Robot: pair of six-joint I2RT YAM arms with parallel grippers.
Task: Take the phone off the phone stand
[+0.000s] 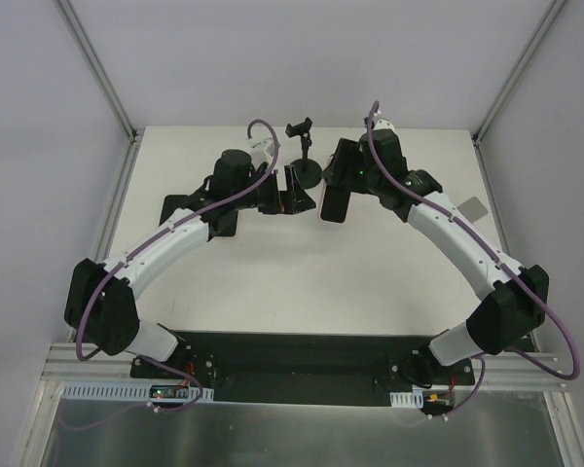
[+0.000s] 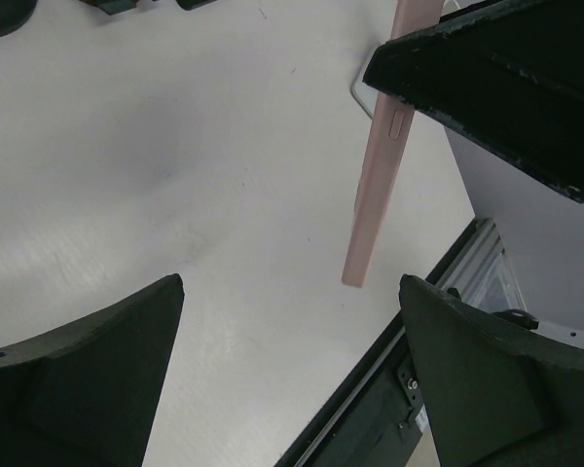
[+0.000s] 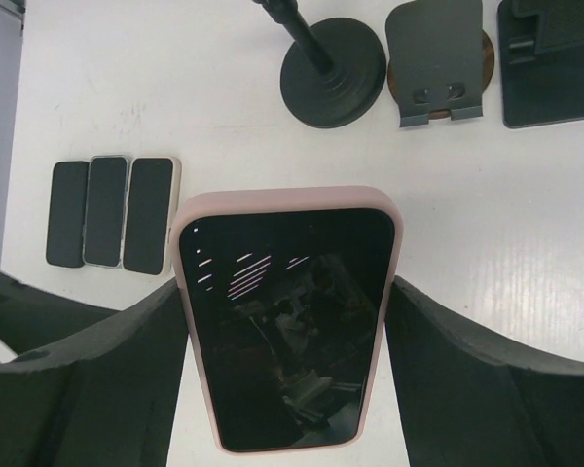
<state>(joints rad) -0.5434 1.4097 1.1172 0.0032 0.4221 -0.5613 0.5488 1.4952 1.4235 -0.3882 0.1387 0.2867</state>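
Phone (image 3: pixel 287 321) in a pink case sits clamped between the right gripper's (image 3: pixel 284 370) two fingers, held above the table (image 3: pixel 526 214), clear of three stands (image 3: pixel 333 73) beyond. Three more phones (image 3: pixel 107 212) lie side by side nearby. Left gripper (image 2: pixel 292 360) hangs wide open, empty.

Bright, even overhead light, soft faint shadows, glare streaks on phone (image 3: pixel 287 321) screen

Four phones in all: one pink-cased phone (image 3: pixel 287 321) and three more (image 3: pixel 107 214) side by side on the desk (image 3: pixel 175 78). Three stands: a pole stand (image 3: pixel 331 68), a plate stand (image 3: pixel 436 53) and a block stand (image 3: pixel 553 73).
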